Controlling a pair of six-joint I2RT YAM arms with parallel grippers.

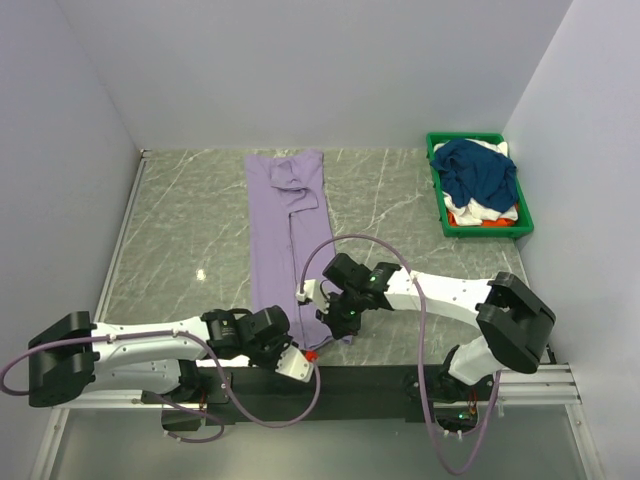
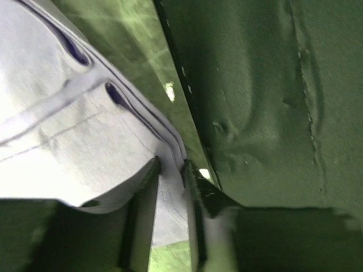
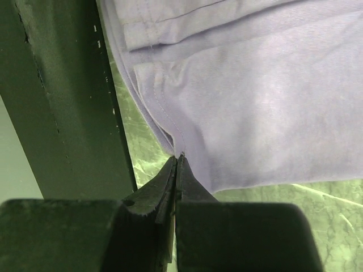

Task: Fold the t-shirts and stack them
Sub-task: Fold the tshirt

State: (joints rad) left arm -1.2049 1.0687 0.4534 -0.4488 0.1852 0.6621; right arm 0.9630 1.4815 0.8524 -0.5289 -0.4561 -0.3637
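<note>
The lavender t-shirt (image 1: 285,230) lies folded into a long narrow strip down the middle of the marble table, sleeve end at the far side. My left gripper (image 1: 303,348) is at the strip's near left corner; in the left wrist view (image 2: 170,164) its jaws stand a little apart with bunched cloth (image 2: 68,130) pinched between them. My right gripper (image 1: 327,318) is at the near right corner, shut on the hem (image 3: 177,157) of the shirt (image 3: 255,102). A navy t-shirt (image 1: 480,170) lies on white (image 1: 478,207) and orange (image 1: 468,220) garments in the bin.
The green plastic bin (image 1: 438,200) stands at the far right against the wall. A black rail (image 3: 62,113) runs along the table's near edge, right beside both grippers; it also shows in the left wrist view (image 2: 255,113). White walls close in the table on three sides.
</note>
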